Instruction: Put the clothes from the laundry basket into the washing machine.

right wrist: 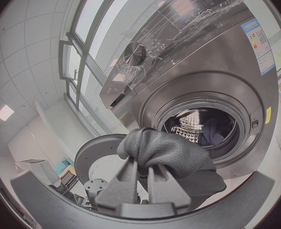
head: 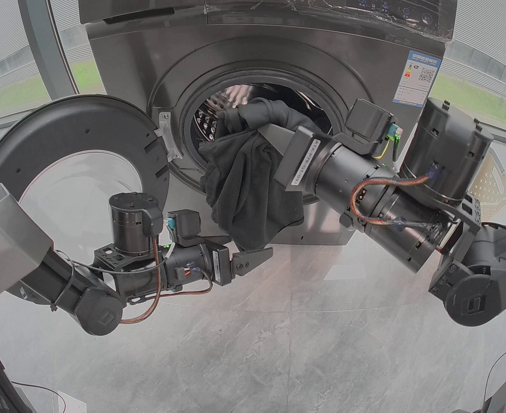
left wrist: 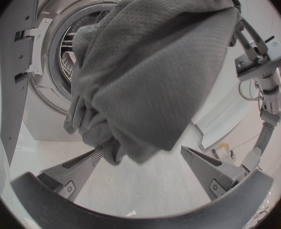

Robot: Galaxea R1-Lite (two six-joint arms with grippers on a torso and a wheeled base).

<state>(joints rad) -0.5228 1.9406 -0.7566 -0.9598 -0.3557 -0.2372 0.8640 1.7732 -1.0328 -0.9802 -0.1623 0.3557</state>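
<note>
Head view: right claw (head: 267,130) grips a dark garment (head: 247,196) at the mouth of the washing machine (head: 127,47), likely to feed it in; left claw (head: 260,255) sits released beneath the hanging hem.

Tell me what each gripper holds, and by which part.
The right gripper pinches the dark garment by a bunched upper fold; the left gripper is open, holding nothing.

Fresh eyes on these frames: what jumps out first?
The dark grey garment hangs from the right gripper, which is shut on it right at the washing machine's open porthole. Next, the round door stands swung wide to the robot's left, and the left gripper, open, sits just below the garment's dangling end. A bluish cloth lies inside the drum.
</note>
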